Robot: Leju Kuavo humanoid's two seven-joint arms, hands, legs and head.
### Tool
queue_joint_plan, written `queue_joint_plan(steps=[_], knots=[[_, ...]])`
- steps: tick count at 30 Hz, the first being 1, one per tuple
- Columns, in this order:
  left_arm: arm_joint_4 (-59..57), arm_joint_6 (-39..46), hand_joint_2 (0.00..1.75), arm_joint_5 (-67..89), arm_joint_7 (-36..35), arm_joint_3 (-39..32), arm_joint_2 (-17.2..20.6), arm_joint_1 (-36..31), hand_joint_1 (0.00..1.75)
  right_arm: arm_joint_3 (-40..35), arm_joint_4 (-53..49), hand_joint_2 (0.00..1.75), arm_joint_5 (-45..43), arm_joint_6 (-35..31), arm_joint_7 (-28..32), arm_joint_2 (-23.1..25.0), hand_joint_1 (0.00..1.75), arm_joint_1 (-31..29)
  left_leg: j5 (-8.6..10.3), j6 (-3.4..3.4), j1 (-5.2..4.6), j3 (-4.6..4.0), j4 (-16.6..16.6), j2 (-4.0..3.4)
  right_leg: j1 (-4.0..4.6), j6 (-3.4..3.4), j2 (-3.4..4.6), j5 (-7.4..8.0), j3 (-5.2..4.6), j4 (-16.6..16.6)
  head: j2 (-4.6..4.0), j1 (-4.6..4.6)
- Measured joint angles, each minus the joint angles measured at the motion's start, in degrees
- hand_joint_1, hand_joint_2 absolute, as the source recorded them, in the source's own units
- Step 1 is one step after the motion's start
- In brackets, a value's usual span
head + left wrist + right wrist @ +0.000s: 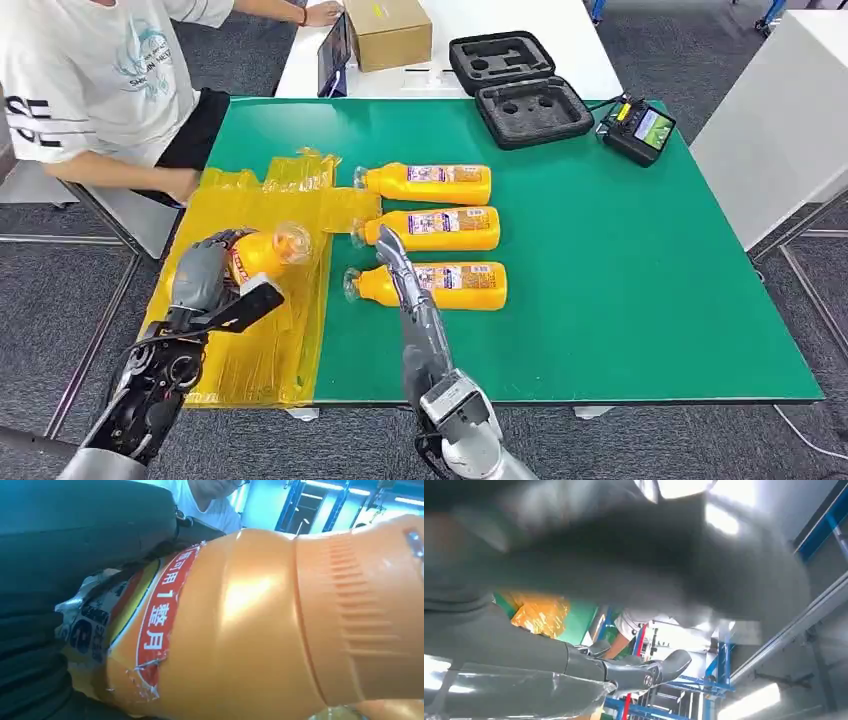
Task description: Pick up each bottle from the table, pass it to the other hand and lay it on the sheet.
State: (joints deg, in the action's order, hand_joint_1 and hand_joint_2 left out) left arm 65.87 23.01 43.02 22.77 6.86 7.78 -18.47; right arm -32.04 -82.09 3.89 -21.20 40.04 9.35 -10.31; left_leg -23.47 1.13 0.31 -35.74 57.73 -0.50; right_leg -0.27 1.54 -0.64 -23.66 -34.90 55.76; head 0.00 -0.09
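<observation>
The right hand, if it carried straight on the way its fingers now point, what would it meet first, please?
I can't tell what, if anything: the right hand is over the nearest bottle, but its height above the bottles is unclear.

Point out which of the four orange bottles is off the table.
The bottle gripped in the left hand, above the yellow sheet. The other three lie on their sides in a row on the green mat.

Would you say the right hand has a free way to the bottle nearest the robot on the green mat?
Probably yes: the right hand is empty, its fingers apart, above the nearest bottle, with nothing between them.
</observation>
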Motion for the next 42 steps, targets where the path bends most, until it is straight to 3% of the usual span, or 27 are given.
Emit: queue_joint_plan(steps=[11,22,40,41,42], knots=[[-13.47,-13.18,1.75,9.09,-2.64,7.48,2.58,-8.98,1.75,0.0,0.57,1.75,-0.87,1.2,0.0,0.2,0.0,0.31,0.03,0.01,0.0,0.02,0.0,0.01,0.0,0.01,-0.01,0.02,0.03,0.01,0.0,0.0],[-19.19,-13.88,1.75,9.86,-3.02,10.64,3.12,-12.74,1.75,0.02,0.94,1.75,-0.9,1.27,0.0,0.37,0.0,0.38,0.02,0.0,0.0,0.02,0.0,0.0,0.0,0.0,0.0,0.01,0.02,0.01,0.0,0.0],[-33.75,-33.72,1.75,13.53,-2.36,17.33,3.28,-23.9,1.75,1.57,3.74,1.75,-1.53,3.06,0.0,1.46,0.0,0.3,0.02,-0.01,0.04,0.33,-0.01,-0.03,0.01,0.0,0.01,0.02,0.37,0.03,0.0,0.0],[-34.23,-33.92,1.75,13.33,-2.21,17.44,3.28,-24.13,1.59,1.62,3.89,1.75,-1.6,3.06,0.0,1.49,0.0,0.28,0.02,-0.01,0.04,0.34,-0.01,-0.03,0.01,0.0,0.01,0.02,0.38,0.03,0.0,0.02],[-34.64,-34.01,1.75,13.18,-2.01,17.59,3.28,-24.33,0.0,1.68,4.06,1.75,-1.66,3.06,0.0,1.57,0.0,0.28,0.01,-0.01,0.03,0.35,-0.01,-0.04,0.01,0.0,0.01,0.02,0.4,0.03,0.0,0.0]])
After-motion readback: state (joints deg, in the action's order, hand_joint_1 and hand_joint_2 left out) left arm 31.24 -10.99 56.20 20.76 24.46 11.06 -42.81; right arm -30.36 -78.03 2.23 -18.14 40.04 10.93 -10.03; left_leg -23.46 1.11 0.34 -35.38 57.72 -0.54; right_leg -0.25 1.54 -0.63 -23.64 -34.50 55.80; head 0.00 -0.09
